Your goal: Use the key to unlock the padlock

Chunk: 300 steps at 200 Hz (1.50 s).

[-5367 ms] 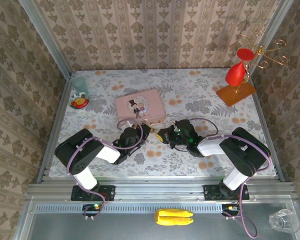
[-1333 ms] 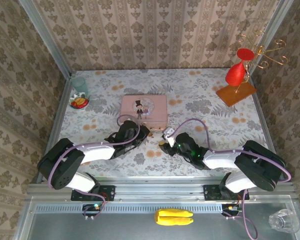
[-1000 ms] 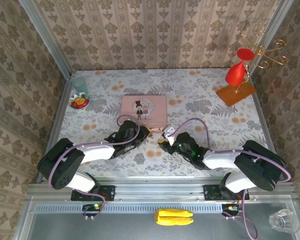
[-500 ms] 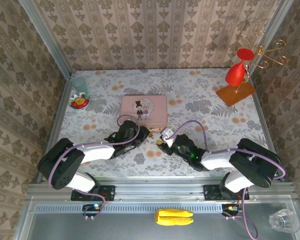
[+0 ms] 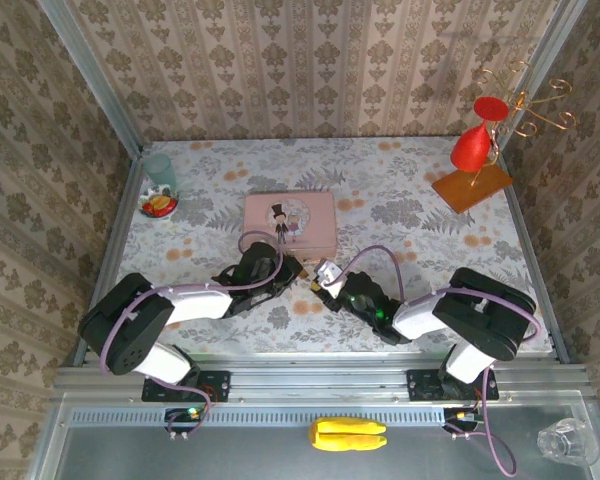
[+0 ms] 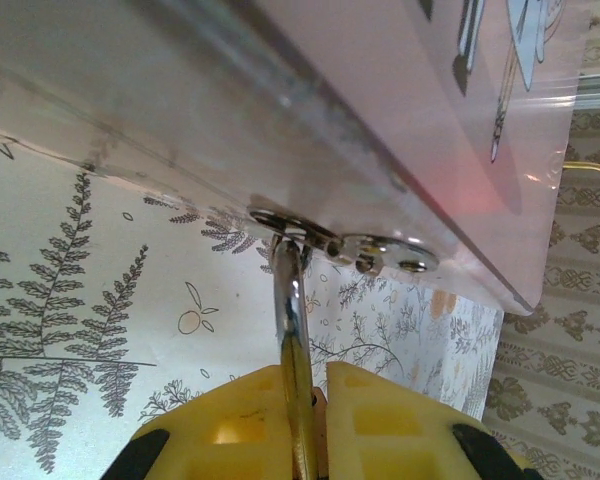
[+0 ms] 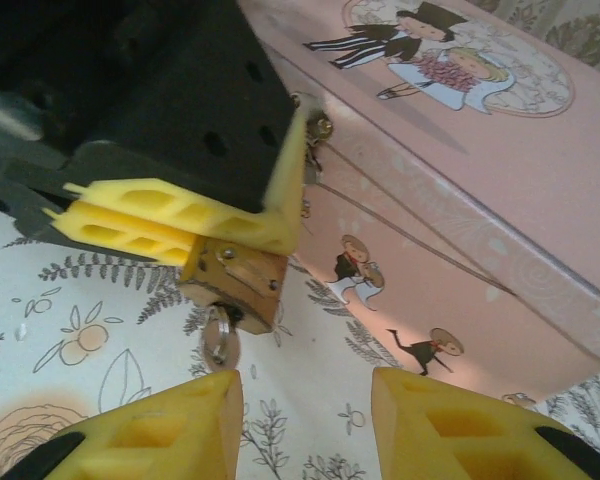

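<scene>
- Tiny brass padlock [image 7: 235, 282] hanging at front wall of pink tin [image 7: 480, 170], just above counter [image 5: 400, 200].
- Thin silvery shackle [image 6: 292, 300] looped thru hasp [image 6: 380, 250] under tin's edge; locked or not, can't tell.
- Yellow fingers of left hand [image 6: 300, 400] pressed together, clamped on padlock at shackle, just below hasp.
- In right wrist view, same fingers [image 7: 170, 225] sitting right on top of brass body, black hand housing behind.
- Small silvery key [image 7: 218, 340] sticking out of padlock's underside, pointing down toward counter.
- On right hand [image 7: 305, 420], 2 fingers spread apart, gripping nothing; 1 tip each side, lower than key, touching neither key nor padlock.
- From top view: left hand [image 5: 288, 272] reaching in from left, right hand [image 5: 323, 277] from right, nearly tip to tip at near long side of tin.
- Tin lying flat on floral counter, lid up w/ couple picture; more small figures printed on front wall.
- Teal cup [image 5: 160, 167] and small dish [image 5: 159, 205] at back left, red piece on wooden base [image 5: 472, 185] at back right, all well apart from hands.
</scene>
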### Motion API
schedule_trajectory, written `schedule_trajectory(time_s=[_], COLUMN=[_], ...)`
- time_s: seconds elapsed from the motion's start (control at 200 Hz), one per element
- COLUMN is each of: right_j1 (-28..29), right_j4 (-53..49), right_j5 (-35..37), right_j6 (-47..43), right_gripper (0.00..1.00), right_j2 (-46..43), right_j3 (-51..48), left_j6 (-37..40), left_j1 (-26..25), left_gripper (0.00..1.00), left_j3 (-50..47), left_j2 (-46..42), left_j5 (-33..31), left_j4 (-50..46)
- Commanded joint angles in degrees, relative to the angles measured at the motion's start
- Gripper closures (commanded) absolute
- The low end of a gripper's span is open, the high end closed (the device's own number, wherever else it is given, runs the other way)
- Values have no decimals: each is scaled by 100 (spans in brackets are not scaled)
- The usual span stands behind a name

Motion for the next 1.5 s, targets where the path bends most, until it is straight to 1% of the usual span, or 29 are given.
schedule_trajectory(time_s=[0.0,0.085,0.17,0.315,0.73,0.85,0.985,1.195,1.375,1.495], right_j1=[89,165,213,242,251,250,248,228,191,115], right_j4=[364,398,472,569,657,709,683,760,318,6], right_j5=[-9,-22,114,168,174,203,262,372,265,169], right_j6=[-297,-385,-435,-444,-215,-136,-18,710,1540,2206], right_gripper=[61,61,61,63,74,78,85,90,90,92], right_j2=[142,193,284,340,498,551,578,530,338,181], right_j3=[13,6,12,55,194,206,248,237,338,373], left_j6=[54,58,61,64,54,49,46,56,51,98], left_j1=[-51,-46,-44,-57,-137,-159,-170,-215,-220,-224], left_gripper=[97,97,97,97,97,97,97,97,96,93], left_j3=[256,265,278,274,300,309,318,344,335,307], left_j2=[12,10,13,12,21,22,22,44,92,124], left_j5=[124,132,141,133,97,88,79,62,53,18], left_j4=[610,613,608,599,593,580,580,586,615,607])
